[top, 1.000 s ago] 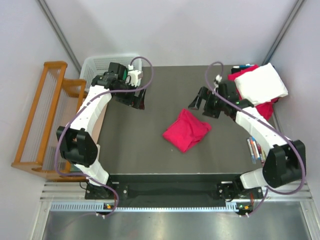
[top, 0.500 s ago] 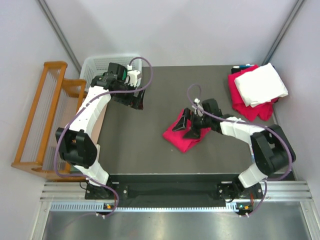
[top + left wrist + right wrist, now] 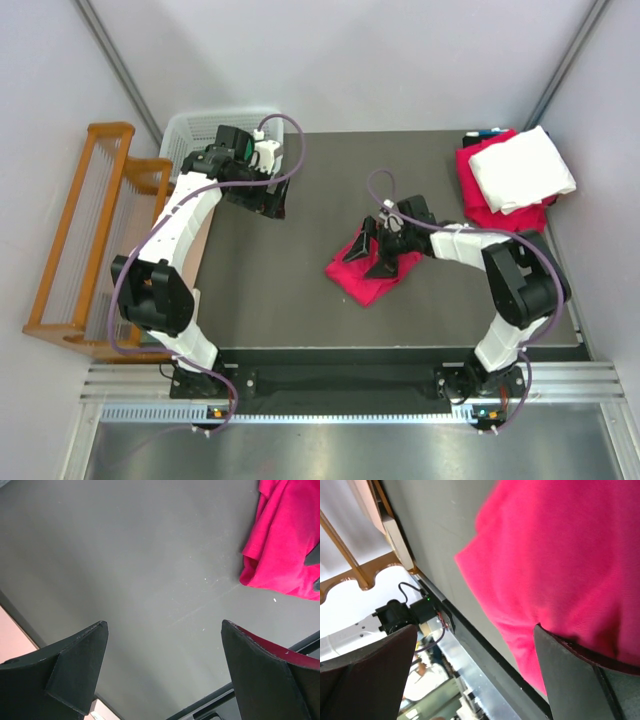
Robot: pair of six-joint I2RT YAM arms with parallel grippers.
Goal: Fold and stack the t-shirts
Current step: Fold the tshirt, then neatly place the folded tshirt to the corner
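Basket (image 3: pixel 188 132) near left gripper (image 3: pixel 272 205), contents unclear

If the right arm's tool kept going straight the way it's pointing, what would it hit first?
The crimson-pink t-shirt. The right tool, open, points down at it, and its wrist view shows pink cloth between the fingers. Whether it touches the cloth is unclear.

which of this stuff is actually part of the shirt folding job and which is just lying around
Part of the job:
- loose pink shirt, bunched mid-table
- white shirt, far right corner
- second pink shirt, under the white one

Just lying about:
- white basket, by the far left corner
- wooden rack, left of the table
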